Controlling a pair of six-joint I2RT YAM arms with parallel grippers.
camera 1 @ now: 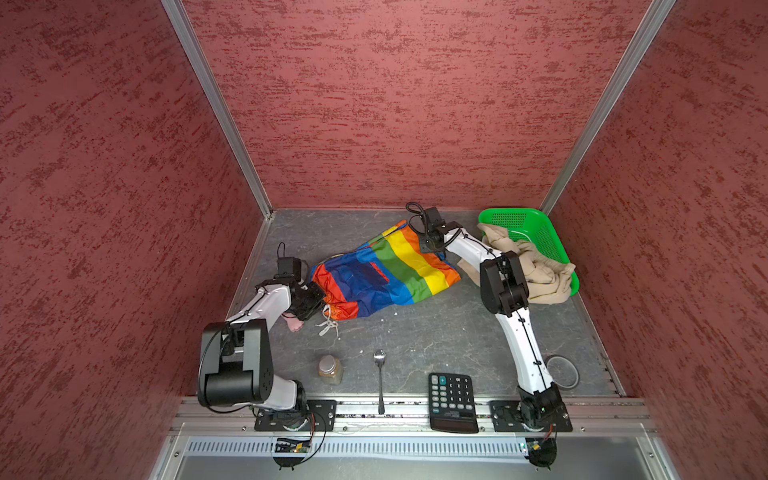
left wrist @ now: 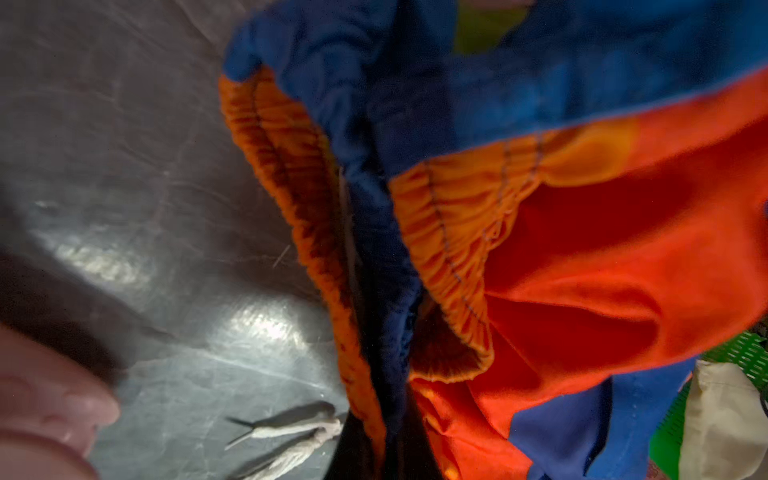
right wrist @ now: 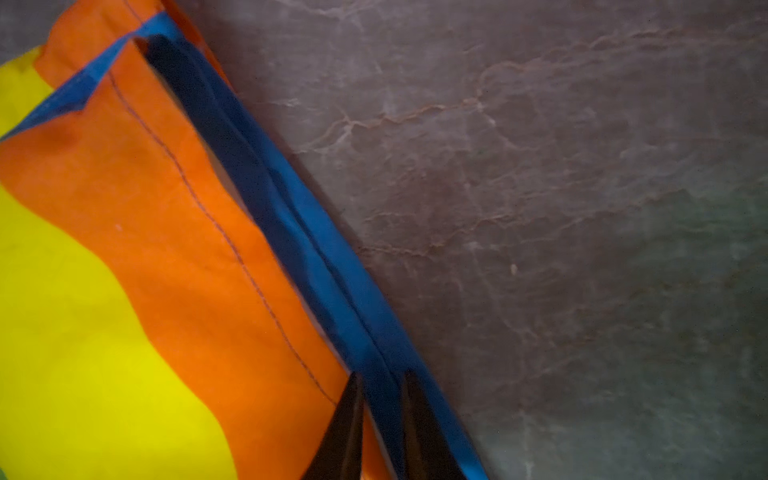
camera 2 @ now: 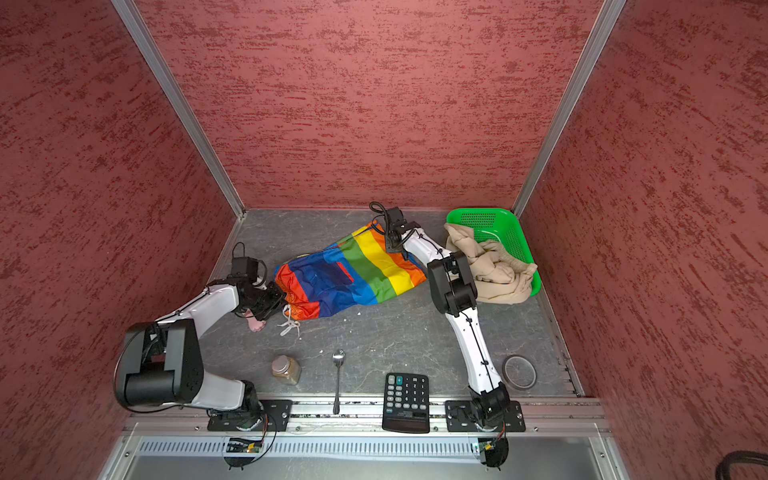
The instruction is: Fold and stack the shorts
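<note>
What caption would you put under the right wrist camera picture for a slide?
Right gripper straddling the blue hem of the rainbow shorts, grey table behind.

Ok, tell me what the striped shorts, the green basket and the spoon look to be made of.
The striped shorts look like a thin woven synthetic, perhaps nylon or polyester: slight sheen, crisp creases, stitched hems. The green basket looks like moulded plastic: glossy, evenly coloured, with a perforated mesh wall. The spoon looks like metal, probably stainless steel: polished, and its bowl gives a bright reflection.

Rainbow shorts [camera 2: 353, 276]: left gripper [camera 2: 279, 297] at waistband, right gripper [camera 2: 393, 247] at hem; beige shorts [camera 2: 496, 268] in green basket [camera 2: 517, 232].
</note>
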